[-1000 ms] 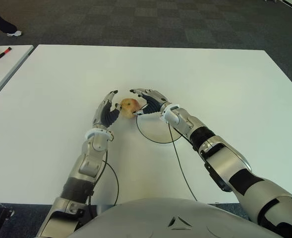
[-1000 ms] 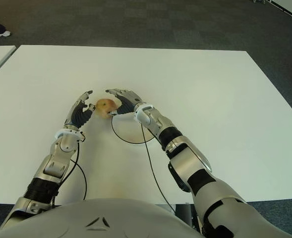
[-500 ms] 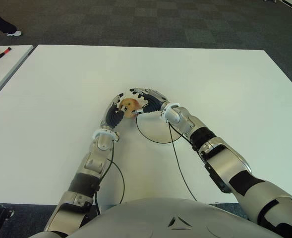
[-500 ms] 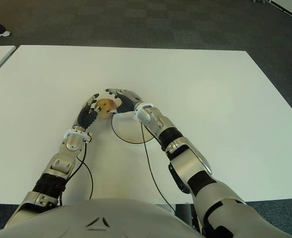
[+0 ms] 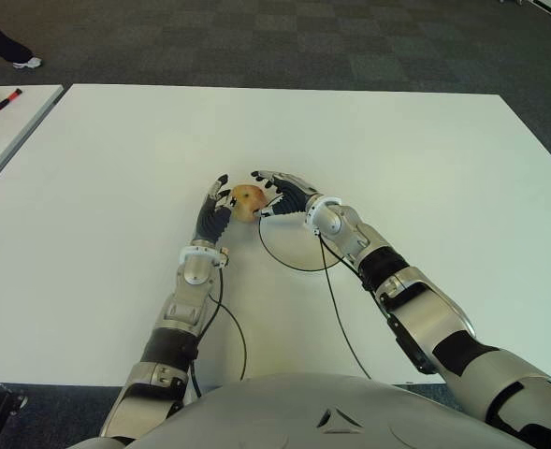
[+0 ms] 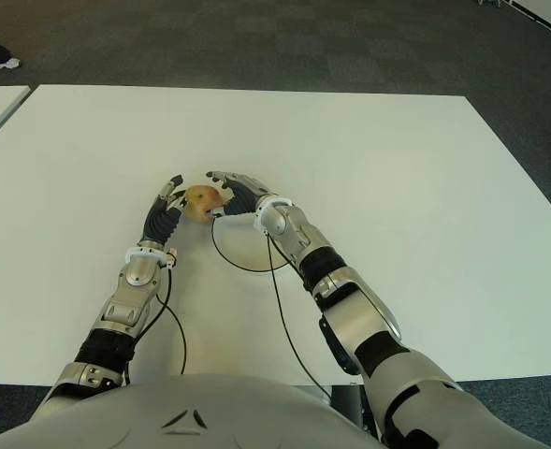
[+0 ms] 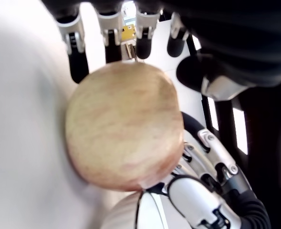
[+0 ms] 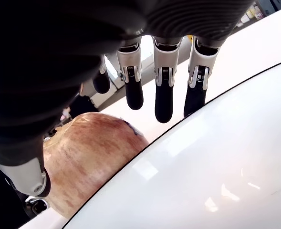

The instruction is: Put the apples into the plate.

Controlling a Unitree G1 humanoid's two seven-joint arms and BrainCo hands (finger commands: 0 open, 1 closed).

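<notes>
A yellow-red apple sits on the white table, just outside the left rim of a white, dark-rimmed plate. My left hand stands against the apple's left side with its fingers straight and spread. My right hand reaches over the plate's far-left edge, fingers extended above and beside the apple. The apple lies between the two hands; neither hand's fingers curl around it. The plate holds nothing.
A second white table stands at the left with a red-capped pen on it. A person's shoes show on the carpet at far left. Black cables run from both wrists.
My left hand has moved right, from a small gap away up against the apple. The right hand and the apple have barely shifted.
</notes>
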